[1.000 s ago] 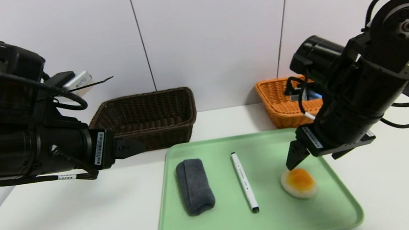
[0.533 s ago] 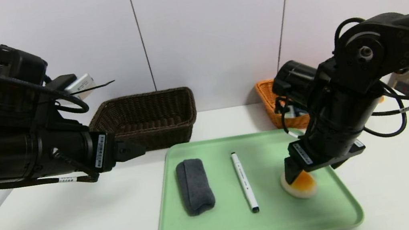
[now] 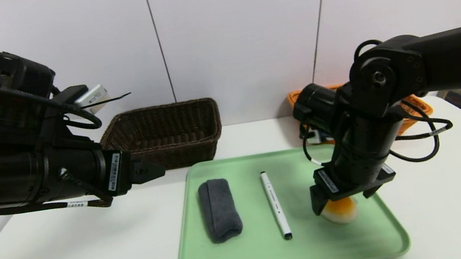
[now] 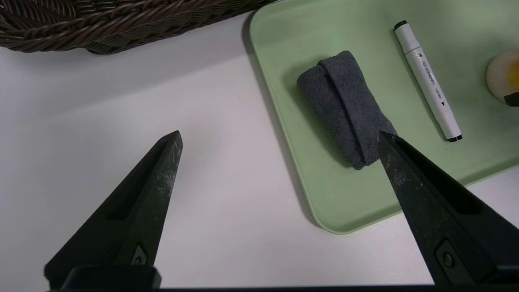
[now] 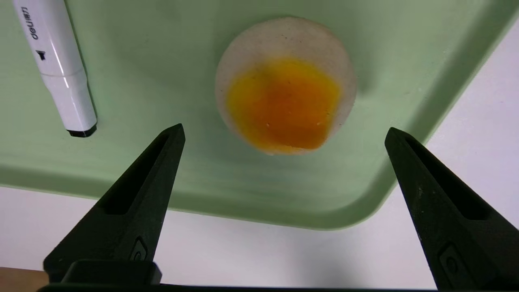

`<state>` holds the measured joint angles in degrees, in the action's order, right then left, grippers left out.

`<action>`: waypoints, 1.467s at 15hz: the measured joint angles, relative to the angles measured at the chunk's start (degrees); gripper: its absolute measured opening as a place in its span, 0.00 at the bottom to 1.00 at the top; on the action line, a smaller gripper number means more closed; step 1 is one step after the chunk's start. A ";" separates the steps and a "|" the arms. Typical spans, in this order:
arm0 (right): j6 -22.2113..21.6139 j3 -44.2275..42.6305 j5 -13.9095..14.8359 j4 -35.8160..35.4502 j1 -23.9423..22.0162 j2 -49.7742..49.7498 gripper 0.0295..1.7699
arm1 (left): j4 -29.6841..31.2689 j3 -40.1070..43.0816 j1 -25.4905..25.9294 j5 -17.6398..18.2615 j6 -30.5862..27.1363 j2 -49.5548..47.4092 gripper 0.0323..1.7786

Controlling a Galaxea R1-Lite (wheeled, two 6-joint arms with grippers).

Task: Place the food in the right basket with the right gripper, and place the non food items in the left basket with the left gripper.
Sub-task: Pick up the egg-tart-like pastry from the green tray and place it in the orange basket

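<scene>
- While right gripper hovers over tray, jaws wide, egg-like food piece lies below on tray, ungrasped
- Left gripper above table left of tray, jaws wide, nothing held
- Dark folded cloth and white marker on tray, marker between cloth and food piece

Right end effector wide open, angled downward, fingers apart
</scene>
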<state>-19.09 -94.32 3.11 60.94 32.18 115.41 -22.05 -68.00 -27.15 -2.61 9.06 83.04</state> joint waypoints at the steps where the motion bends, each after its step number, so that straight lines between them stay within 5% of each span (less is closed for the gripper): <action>1: -0.17 -0.44 -0.05 0.05 0.06 0.46 0.96 | -0.05 0.04 0.00 0.00 -0.02 0.00 0.95; 22: -0.12 -2.26 -2.15 -0.30 -1.01 4.74 0.96 | -0.05 0.09 -0.09 0.09 0.80 -0.22 0.95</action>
<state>-19.21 -96.57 0.96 60.64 31.17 120.15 -22.10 -67.91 -27.23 -2.52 9.86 82.82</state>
